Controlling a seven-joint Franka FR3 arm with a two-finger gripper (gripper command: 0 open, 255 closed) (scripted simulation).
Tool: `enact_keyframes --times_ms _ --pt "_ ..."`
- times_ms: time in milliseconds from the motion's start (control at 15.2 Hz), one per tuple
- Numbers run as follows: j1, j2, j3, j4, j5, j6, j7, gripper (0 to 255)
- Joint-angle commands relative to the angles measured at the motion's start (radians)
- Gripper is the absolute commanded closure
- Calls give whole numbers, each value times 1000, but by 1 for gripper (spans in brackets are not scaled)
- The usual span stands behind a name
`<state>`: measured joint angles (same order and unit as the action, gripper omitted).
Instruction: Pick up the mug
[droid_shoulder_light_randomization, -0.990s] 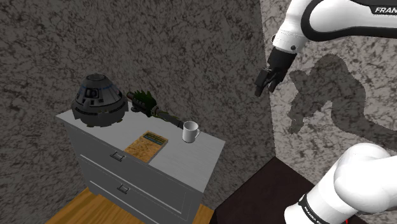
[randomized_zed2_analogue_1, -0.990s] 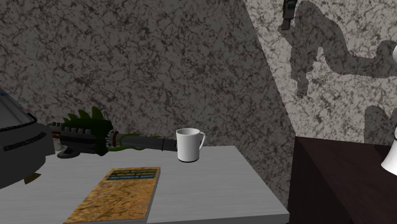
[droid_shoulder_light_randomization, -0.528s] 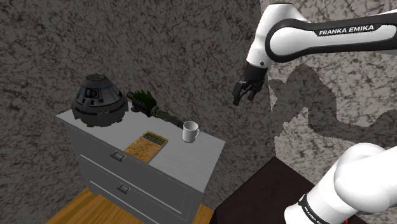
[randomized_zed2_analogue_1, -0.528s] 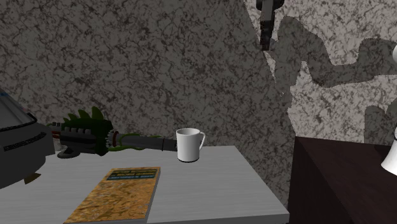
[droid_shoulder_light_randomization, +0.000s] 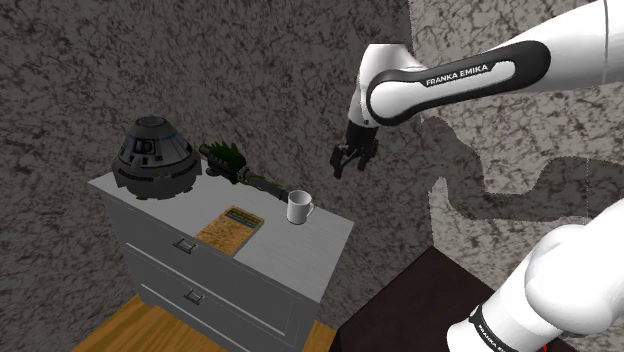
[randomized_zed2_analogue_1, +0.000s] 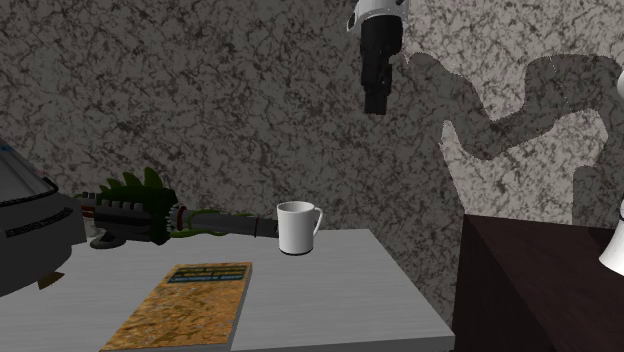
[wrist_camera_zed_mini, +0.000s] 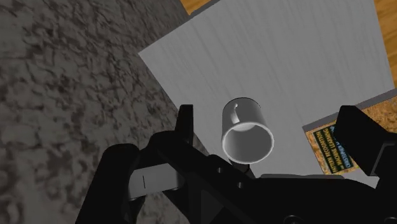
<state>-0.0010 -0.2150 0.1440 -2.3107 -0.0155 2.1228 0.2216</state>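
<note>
Swinging over from the wall, the all-black two-finger end effector (droid_shoulder_light_randomization: 347, 167) now hangs high above the grey drawer-fronted bench (droid_shoulder_light_randomization: 300, 248), fingers spread wide and gripping nothing. At its 7 o'clock in the shoulder view, the plain white cylindrical mug (droid_shoulder_light_randomization: 298, 207) stands upright on the bench top. A flat tan-covered book (droid_shoulder_light_randomization: 231, 228) lies near at the mug's 8 o'clock.

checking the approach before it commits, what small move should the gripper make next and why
Probably lower toward the mug, staying open. The gripper hangs well above the grey cabinet top, open and empty, and the wrist view frames the upright mug between its fingers, so closing the height gap looks more useful than shifting sideways.
</note>
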Motion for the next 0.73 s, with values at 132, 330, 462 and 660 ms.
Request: enact_keyframes --times_ms 132,330,462,660 --pt "-2 166 15 73 -34 83 47 0" --pt "4 285 22 140 -65 125 87 0" --pt "11 365 22 190 -86 147 113 0" --pt "25 484 18 276 -117 171 149 0"
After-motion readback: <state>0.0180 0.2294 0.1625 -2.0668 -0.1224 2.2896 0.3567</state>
